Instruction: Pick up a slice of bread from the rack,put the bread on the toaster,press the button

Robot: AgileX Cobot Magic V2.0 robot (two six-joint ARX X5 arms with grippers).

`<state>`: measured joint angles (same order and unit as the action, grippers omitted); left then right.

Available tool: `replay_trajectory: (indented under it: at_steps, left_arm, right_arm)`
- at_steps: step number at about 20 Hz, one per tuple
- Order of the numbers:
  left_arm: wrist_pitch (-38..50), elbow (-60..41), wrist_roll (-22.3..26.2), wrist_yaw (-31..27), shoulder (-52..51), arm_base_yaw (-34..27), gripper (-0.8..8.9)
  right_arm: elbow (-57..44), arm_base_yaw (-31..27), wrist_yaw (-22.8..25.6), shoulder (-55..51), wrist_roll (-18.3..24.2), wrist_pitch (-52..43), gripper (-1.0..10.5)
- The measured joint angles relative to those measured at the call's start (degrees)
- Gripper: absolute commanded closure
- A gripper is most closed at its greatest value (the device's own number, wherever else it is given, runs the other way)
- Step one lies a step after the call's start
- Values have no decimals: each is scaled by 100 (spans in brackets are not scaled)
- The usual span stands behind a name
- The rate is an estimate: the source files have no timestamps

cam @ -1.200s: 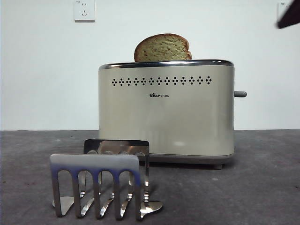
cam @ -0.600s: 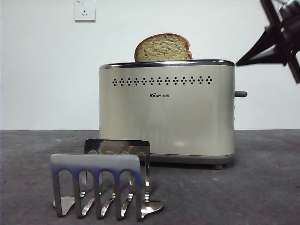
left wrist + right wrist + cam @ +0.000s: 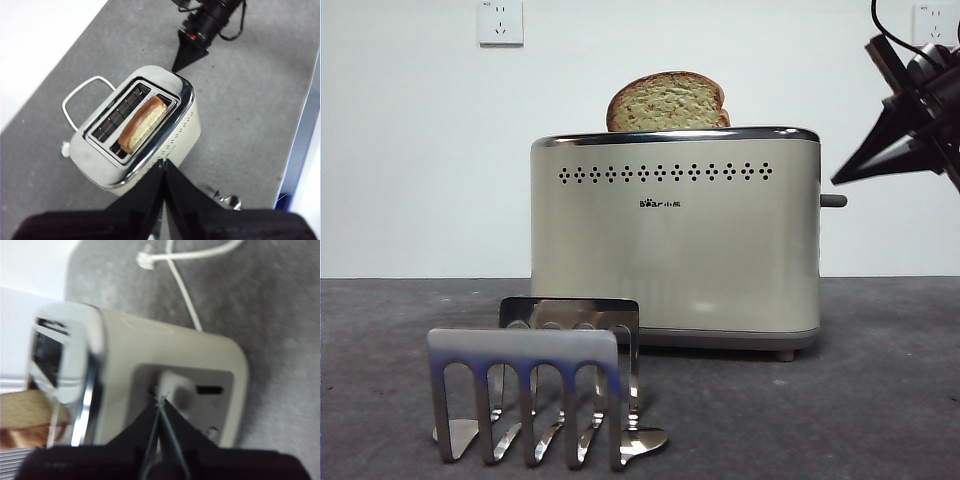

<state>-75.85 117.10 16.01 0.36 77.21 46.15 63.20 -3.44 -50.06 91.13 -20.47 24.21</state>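
the slice of bread [image 3: 667, 101] stands upright in one slot of the toaster [image 3: 675, 240], its domed top poking above the chrome edge, so the loading looks done and we're on the last step, the press. the toaster sits toward the back of the grey table [image 3: 880, 400], and the button [image 3: 833, 201], a stubby grey knob, sticks out sideways from the narrow end. here's the right gripper [image 3: 840, 178], dark and pointed, hanging just above and beside that knob, near it but not touching in the front view; in its own wrist view the jaws are pressed together into a single tip aimed at the lever [image 3: 172, 385] on the toaster's end panel. the left gripper [image 3: 163, 165] waits high over the toaster, also pinched together on nothing, looking down at the bread in the slot nearer the vent holes. the rack [image 3: 535, 385] stands empty near the front edge of the table, well clear of the action, and a white cord [image 3: 182, 285] trails away behind the toaster. my read: next the right tip needs to come down onto the top of the knob and push straight down along its slot, and keep centred, since a tip that narrow could slip off the side.
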Motion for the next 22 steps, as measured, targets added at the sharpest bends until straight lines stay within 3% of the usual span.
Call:
replay_trajectory:
  at_steps: [6, 8, 22]
  left_arm:
    - [0, 0, -1165, 13, 2, -2, 819]
    - [0, 0, -1346, 22, 2, -2, 819]
    - [2, 0, -1504, 17, 2, -2, 819]
  right_arm:
    - [22, 0, 166, 114, 315, 79, 954]
    - [42, 11, 186, 214, 334, 59, 954]
    - [98, 39, 203, 820, 466, 59, 954]
